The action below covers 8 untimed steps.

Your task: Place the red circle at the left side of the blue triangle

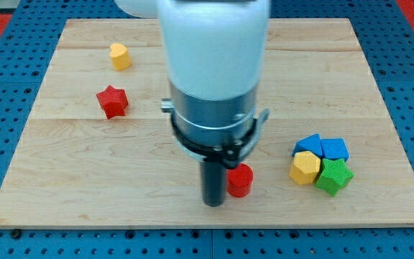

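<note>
My tip (213, 203) sits on the tabletop (121, 180), touching or just beside the red circle (240, 180) at its 8 o'clock. No pincer on this rig, just a rod. Red circle lies near the cluster, at 9 o'clock from the yellow block (305, 167). Cluster: blue triangle (308, 143), blue block (334, 148), yellow block, green star (333, 176), all touching. Red star (111, 101) and second yellow block (119, 55) well apart, toward 10 o'clock. No writing readable. No containers.
</note>
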Motion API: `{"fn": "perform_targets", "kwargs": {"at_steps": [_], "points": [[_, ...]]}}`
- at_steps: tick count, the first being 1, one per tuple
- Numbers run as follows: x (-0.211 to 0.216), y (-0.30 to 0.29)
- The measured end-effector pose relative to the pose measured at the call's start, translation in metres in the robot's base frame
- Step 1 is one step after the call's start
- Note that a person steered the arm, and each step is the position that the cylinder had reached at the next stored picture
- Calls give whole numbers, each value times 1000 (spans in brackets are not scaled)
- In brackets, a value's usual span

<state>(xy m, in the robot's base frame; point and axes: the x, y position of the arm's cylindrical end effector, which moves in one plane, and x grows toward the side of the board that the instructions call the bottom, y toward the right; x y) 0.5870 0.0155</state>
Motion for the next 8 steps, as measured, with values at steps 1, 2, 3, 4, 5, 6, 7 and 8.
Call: {"fn": "perform_targets", "kwargs": {"at_steps": [1,2,3,4,5,6,7,8], "points": [[-21,30],[-29,38],[-42,52],[-36,47],[-34,-26],[-57,-72],[-117,-76],[-179,-84]]}}
